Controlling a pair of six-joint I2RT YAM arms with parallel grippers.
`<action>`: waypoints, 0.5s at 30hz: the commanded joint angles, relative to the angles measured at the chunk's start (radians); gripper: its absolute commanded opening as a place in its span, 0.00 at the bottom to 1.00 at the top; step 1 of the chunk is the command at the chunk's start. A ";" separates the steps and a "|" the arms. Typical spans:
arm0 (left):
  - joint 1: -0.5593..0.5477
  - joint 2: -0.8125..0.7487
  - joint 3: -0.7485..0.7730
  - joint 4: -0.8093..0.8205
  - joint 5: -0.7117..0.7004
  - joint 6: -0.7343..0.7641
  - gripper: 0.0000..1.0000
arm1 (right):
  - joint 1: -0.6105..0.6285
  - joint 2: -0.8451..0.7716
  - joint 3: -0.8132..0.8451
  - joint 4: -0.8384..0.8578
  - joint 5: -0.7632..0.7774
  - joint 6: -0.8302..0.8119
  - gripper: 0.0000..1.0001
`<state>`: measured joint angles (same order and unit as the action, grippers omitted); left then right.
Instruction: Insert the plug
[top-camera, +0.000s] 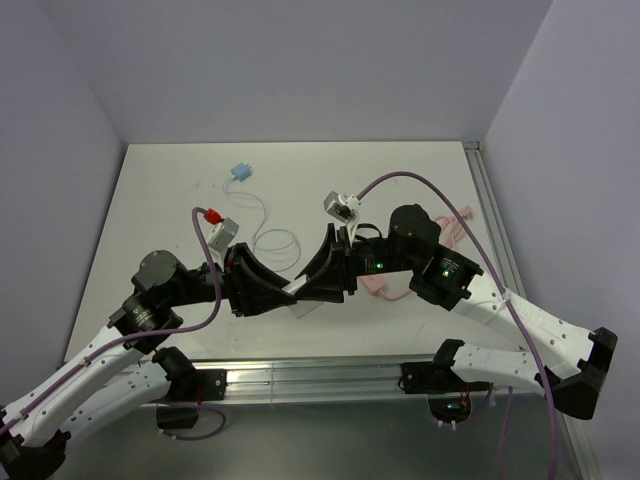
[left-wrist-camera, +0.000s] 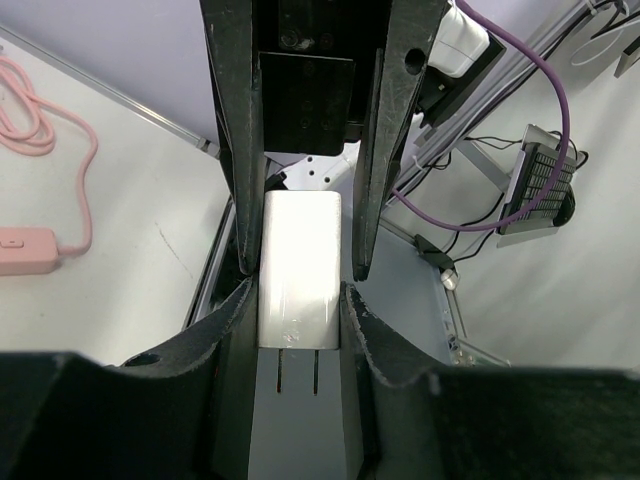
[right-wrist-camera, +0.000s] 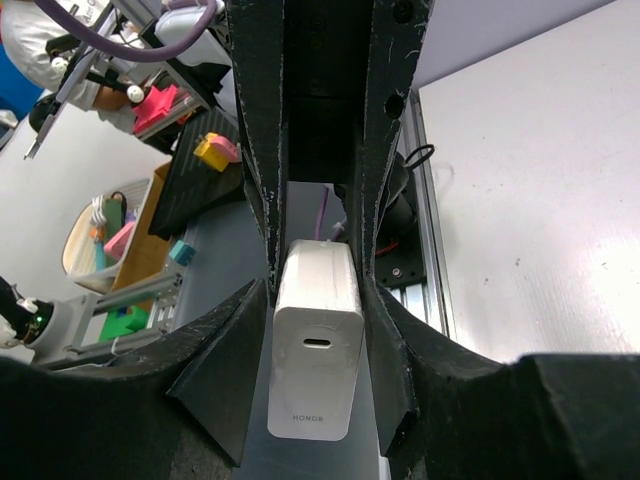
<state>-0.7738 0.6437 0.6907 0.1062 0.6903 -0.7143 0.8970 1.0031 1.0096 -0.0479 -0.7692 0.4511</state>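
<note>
A white HONOR charger (top-camera: 297, 290) hangs above the table's near part between my two grippers, which face each other. In the left wrist view the charger (left-wrist-camera: 300, 260) points its two prongs at the camera, and my left gripper (left-wrist-camera: 297, 300) presses on both its sides. In the right wrist view the charger (right-wrist-camera: 315, 370) shows its empty USB-C port, and my right gripper (right-wrist-camera: 318, 300) closes round its sides. A white cable (top-camera: 275, 240) with a blue end piece (top-camera: 240, 171) lies on the table behind the arms. Its plug end is not clear.
A pink cable (top-camera: 455, 225) with a pink inline switch (top-camera: 378, 285) lies at the right, also in the left wrist view (left-wrist-camera: 25, 250). The table's aluminium rail (top-camera: 320, 372) runs along the near edge under the grippers. Walls stand at the back and sides.
</note>
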 joint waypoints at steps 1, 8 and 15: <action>-0.001 -0.022 0.053 0.049 -0.008 0.018 0.01 | 0.005 -0.006 0.018 0.016 -0.019 -0.017 0.51; 0.001 -0.019 0.056 0.052 0.000 0.016 0.01 | 0.005 0.015 0.024 0.019 -0.035 -0.011 0.23; 0.001 -0.016 0.090 -0.057 -0.107 0.061 0.68 | 0.003 -0.008 0.043 -0.059 0.108 -0.046 0.00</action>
<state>-0.7738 0.6388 0.7071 0.0502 0.6712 -0.6785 0.8970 1.0122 1.0100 -0.0689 -0.7479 0.4511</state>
